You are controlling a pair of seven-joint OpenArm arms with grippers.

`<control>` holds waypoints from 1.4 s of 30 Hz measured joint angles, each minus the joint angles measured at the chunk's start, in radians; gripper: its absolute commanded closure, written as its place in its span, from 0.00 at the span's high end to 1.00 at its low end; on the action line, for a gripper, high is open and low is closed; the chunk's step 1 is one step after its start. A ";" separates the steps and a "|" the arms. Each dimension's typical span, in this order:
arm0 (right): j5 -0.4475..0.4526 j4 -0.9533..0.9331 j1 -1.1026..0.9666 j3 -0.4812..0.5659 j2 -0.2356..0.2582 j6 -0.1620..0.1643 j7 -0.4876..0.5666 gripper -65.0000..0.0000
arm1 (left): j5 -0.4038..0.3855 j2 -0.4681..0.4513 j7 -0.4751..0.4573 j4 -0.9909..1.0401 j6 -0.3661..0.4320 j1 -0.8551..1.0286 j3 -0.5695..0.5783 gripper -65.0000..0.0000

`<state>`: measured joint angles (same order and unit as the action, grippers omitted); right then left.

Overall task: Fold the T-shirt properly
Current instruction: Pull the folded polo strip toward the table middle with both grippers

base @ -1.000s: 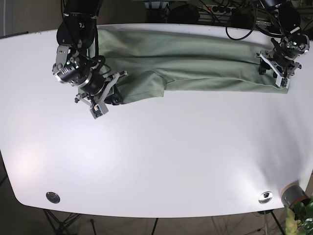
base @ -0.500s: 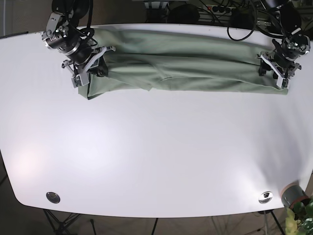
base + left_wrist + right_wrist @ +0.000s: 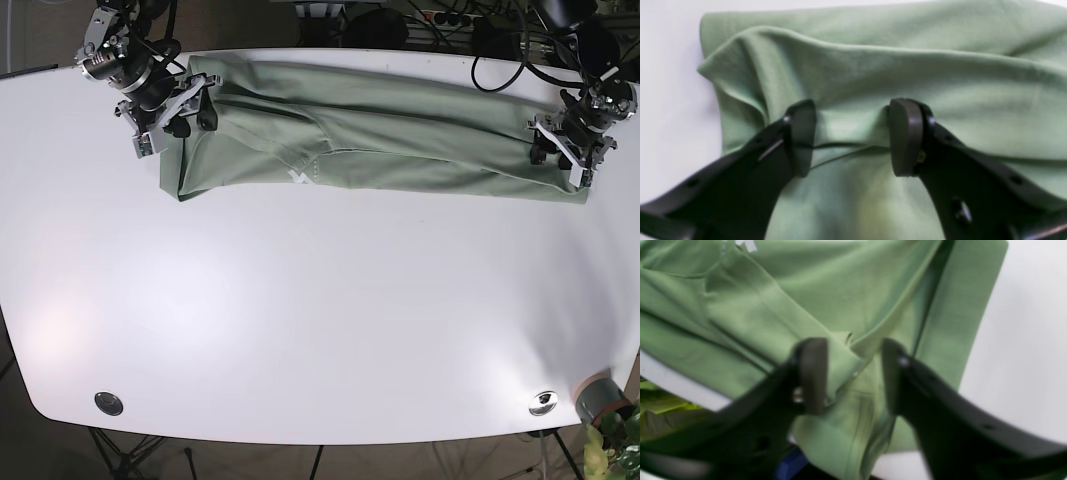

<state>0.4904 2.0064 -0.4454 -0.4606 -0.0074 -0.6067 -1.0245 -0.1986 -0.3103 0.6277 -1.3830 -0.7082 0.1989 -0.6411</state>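
Base view, left to right. Right gripper (image 3: 178, 112) at far-left corner of white table (image 3: 320, 300), hovering above the left end of the green T-shirt (image 3: 400, 140). Right wrist view: jaws spread, dark fingers (image 3: 811, 373) either side of a raised fold, cloth between them but not clamped; blurred, so contact with the pads unclear. Small white tag (image 3: 748, 245) at top edge of that view. Shirt edge runs diagonally on the right with bare table (image 3: 1023, 356) beyond.

T-shirt lying as a long horizontal band along the far edge of the table, folded lengthwise, lower layer edge visible along the middle. Small white mark (image 3: 297, 177) near the front edge, left of centre. Left end hangs lower than the rest, squared-off corner.

Left gripper (image 3: 562, 152) at the right end of the shirt, near the table's right edge. Left wrist view: jaws spread, fingers (image 3: 903, 136) resting on the cloth, a ridge of T-shirt (image 3: 873, 83) bunched between them, not pinched. Shirt corner at upper left there, table (image 3: 670, 100) beyond.

Front of table: two round metal discs (image 3: 108, 403) near the front corners, grey cylinder (image 3: 598, 397) off the front-right corner.
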 measured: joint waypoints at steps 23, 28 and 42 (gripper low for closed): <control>-0.396 -0.101 0.074 0.324 -0.040 0.056 0.089 0.54 | 0.002 0.002 0.000 -0.002 0.000 0.000 0.002 0.49; -0.438 -0.208 0.119 0.324 -0.056 0.045 0.220 0.54 | 0.003 0.019 -0.001 0.000 0.003 -0.002 -0.006 0.49; -0.426 -0.549 0.480 0.198 0.016 0.023 0.280 0.54 | 0.043 0.034 0.006 0.105 0.019 -0.189 0.069 0.50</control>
<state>0.0639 1.4578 0.0341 -0.2626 0.0082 -0.5838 -0.7444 -0.1551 -0.2760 0.6338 -1.2778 -0.6888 0.0097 -0.5720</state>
